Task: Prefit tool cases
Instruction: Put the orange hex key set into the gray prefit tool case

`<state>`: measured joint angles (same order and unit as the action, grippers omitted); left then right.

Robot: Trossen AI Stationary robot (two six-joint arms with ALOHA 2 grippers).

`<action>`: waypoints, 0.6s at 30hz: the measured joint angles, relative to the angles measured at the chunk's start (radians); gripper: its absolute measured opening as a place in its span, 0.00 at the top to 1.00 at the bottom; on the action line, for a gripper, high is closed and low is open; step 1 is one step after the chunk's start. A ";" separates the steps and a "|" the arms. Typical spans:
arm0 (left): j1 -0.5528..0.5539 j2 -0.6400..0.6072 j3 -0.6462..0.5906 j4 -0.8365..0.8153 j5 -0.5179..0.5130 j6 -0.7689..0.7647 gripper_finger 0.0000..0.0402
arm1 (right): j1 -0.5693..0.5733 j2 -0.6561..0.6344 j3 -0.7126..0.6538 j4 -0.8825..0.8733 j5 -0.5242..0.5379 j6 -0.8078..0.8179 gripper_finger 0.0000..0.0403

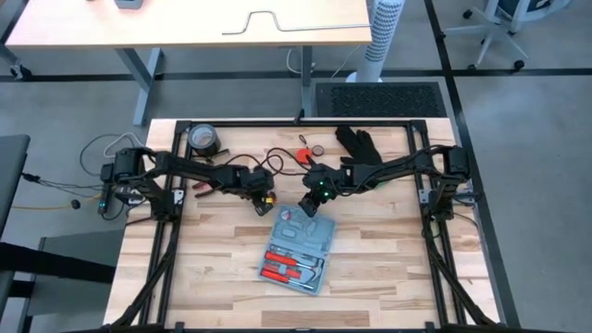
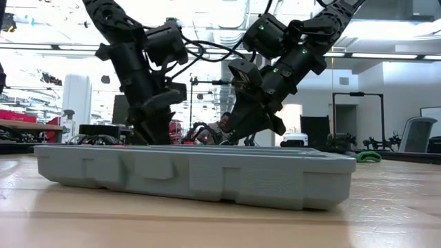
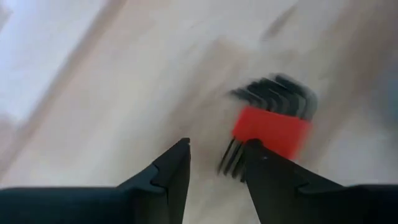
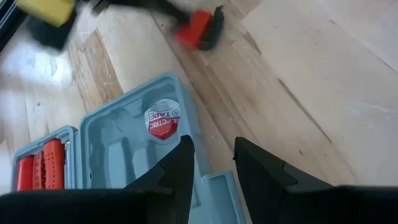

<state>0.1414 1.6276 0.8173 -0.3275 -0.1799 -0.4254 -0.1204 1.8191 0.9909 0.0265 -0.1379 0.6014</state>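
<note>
The wooden table (image 1: 370, 277) carries the open tool case (image 1: 298, 254) near its middle, lid laid flat so its moulded recesses face up for loading; red-handled tools already sit in some. The right gripper (image 4: 211, 163) hangs just above the case's far end, fingers apart and empty, apparently placed to work over the recess holding a red-and-white tape label (image 4: 162, 122). The left gripper (image 3: 214, 163), also parted, hovers over a red-holdered hex key set (image 3: 272, 127) lying beside the case, likely the next piece to fit. Whether a finger touches the holder is blurred, and the low view hides both fingertips behind the case wall
</note>
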 joint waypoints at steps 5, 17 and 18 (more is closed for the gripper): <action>0.042 -0.001 0.001 -0.181 -0.046 0.071 0.65 | 0.000 0.000 0.000 -0.001 0.000 0.000 0.69; 0.047 -0.129 -0.008 -0.255 -0.050 0.169 0.65 | -0.020 -0.021 0.000 0.034 -0.033 -0.026 0.69; 0.044 -0.145 -0.008 -0.253 -0.047 0.185 0.65 | -0.023 -0.032 0.001 0.038 -0.036 -0.033 0.69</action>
<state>0.1859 1.4827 0.8097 -0.5801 -0.2271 -0.2400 -0.1433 1.7868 0.9918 0.0644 -0.1735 0.5687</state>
